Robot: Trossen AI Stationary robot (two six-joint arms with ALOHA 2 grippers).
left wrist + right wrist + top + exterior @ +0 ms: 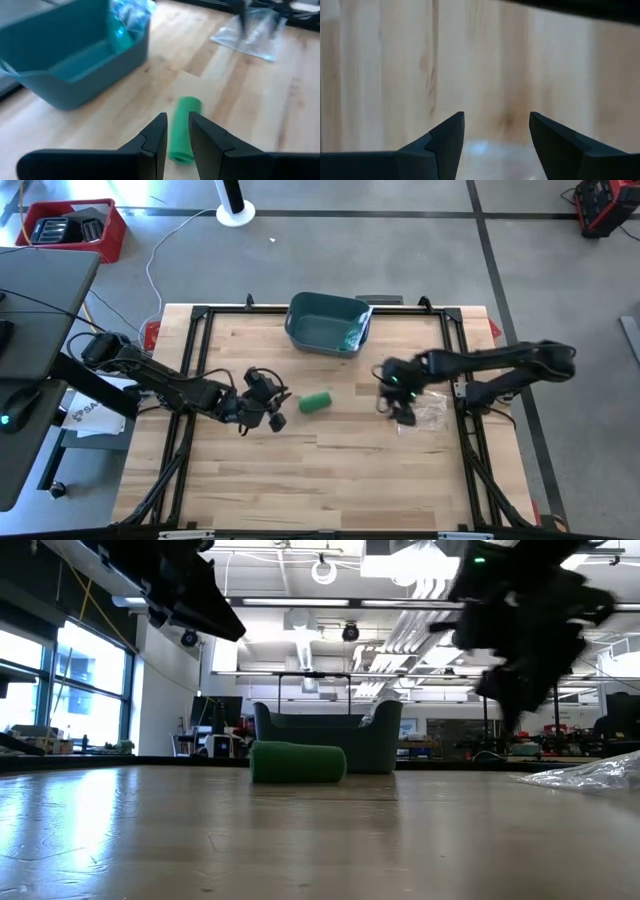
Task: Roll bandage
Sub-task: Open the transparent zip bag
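The bandage (315,401) is a green roll lying on its side on the wooden table, also seen in the low view (297,762) and the left wrist view (184,127). My left gripper (283,402) hovers just to the roll's left, above the table. Its fingers (177,116) stand a narrow gap apart with nothing between them, and the roll lies beyond them. My right gripper (398,408) hangs over the table right of the roll, beside a clear plastic bag (432,414). It is about half open (496,116) and holds nothing.
A teal bin (300,330) with crumpled clear plastic inside stands at the table's far middle, behind the roll (330,735). The clear plastic bag (590,775) lies flat on the right side. Bare wood stretches across the near half of the table.
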